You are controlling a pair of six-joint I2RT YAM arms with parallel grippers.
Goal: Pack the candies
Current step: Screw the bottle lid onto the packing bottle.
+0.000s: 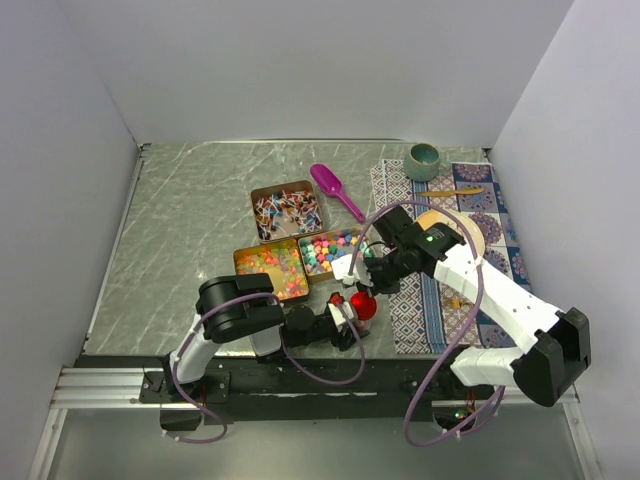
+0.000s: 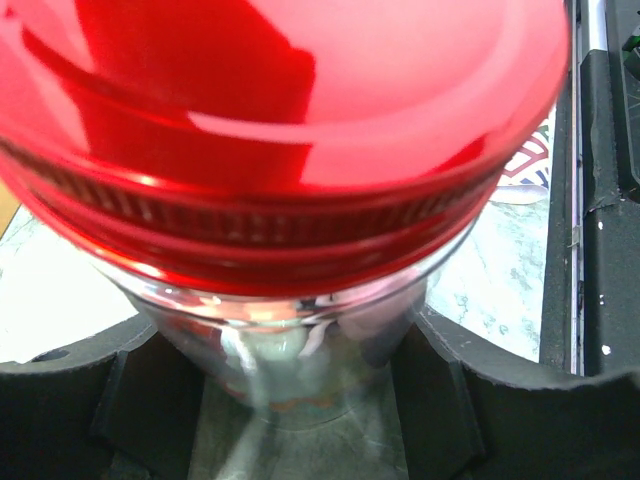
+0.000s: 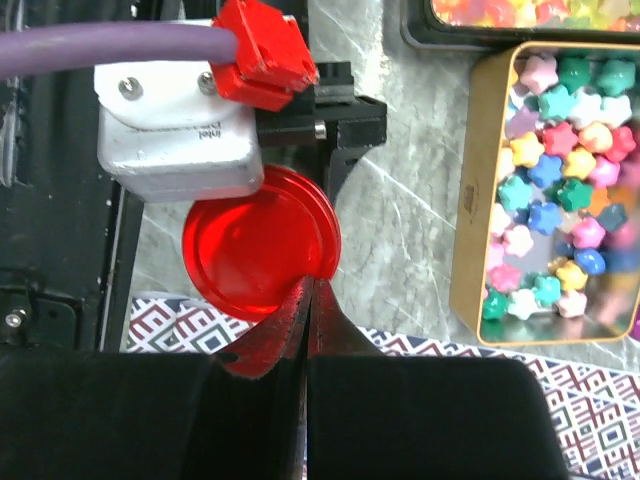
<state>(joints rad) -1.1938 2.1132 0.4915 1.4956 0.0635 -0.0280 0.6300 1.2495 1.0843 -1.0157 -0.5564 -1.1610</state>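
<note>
My left claw (image 2: 300,410) is closed around a glass jar (image 2: 300,345), one finger on each side, and the jar stands upright at the near edge of the counter (image 1: 180,230). A red lid (image 3: 255,245) sits on top of it. My right claw (image 3: 308,300) is fully closed and holds nothing; its tips touch the rim of the lid. The candies (image 1: 330,250) lie in three open tins (image 1: 252,195) on the counter, just behind the jar: wrapped pieces at the back, jelly bits on the left, pastel ones on the right.
</note>
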